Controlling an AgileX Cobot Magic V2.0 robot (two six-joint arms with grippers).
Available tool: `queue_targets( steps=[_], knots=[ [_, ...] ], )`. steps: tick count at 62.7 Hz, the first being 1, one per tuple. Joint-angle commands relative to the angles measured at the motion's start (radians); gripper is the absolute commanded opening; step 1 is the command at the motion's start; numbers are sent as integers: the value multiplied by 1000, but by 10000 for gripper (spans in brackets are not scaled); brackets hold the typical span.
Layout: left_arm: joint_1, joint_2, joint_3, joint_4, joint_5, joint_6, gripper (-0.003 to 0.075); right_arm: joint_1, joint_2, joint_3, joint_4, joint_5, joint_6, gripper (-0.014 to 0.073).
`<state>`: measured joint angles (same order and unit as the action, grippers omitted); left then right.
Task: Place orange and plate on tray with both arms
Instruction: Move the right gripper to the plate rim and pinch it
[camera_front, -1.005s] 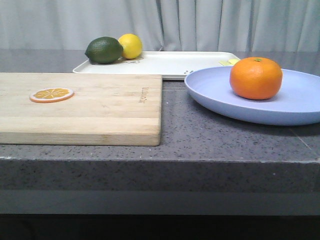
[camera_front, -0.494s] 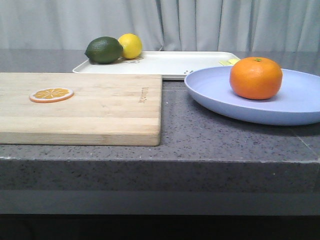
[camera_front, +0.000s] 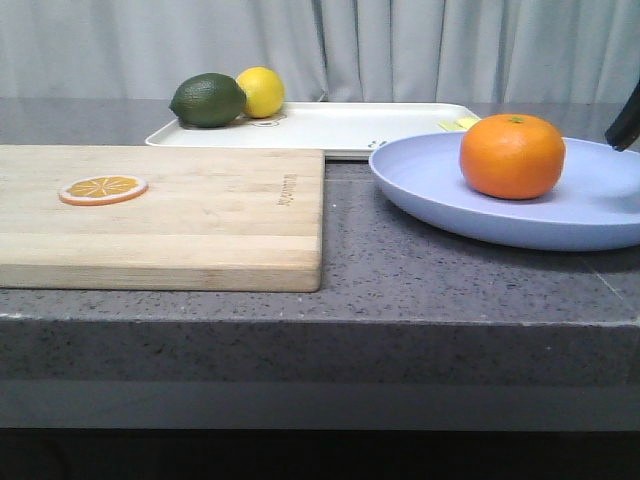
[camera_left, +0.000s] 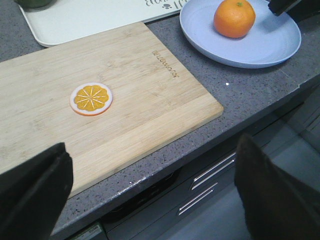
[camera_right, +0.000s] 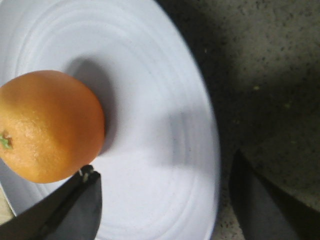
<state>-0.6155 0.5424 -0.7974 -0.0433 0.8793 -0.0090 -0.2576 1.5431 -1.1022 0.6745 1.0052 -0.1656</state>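
Right hand (camera_right: 165, 200) hangs released over my plate (camera_right: 165, 120), its rim between my fingers, orange (camera_right: 47, 125) just beside one; left hand (camera_left: 150, 192) also released.

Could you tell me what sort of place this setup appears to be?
Probably a kitchen, or a mock one: a speckled grey stone countertop, a wooden cutting board, and handled drawers beneath the counter edge.
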Motion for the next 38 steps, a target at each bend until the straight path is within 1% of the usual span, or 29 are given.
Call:
queue_targets(
  steps=[1, 7, 11, 14, 24, 28, 38],
  knots=[
    [2, 4, -26, -10, -84, 2, 641, -4, -19, -29, 46, -2, -13, 538],
    [2, 4, -26, -6, -84, 2, 641, -4, -10, -29, 44, 0, -14, 537],
    [2, 4, -26, -6, -84, 2, 641, -4, -6, -29, 44, 0, -17, 507],
    [2, 4, -26, -6, -84, 2, 641, -4, -7, -29, 43, -2, -17, 466],
    [2, 4, -26, -4, -84, 2, 641, -4, -7, -29, 42, -4, -17, 275],
    [2, 4, -26, -4, -84, 2, 641, -4, -6, -29, 37, -4, -17, 236],
    [2, 4, -26, -4, -84, 2, 641, -4, 9, -29, 26, 0, -17, 222]
  ],
)
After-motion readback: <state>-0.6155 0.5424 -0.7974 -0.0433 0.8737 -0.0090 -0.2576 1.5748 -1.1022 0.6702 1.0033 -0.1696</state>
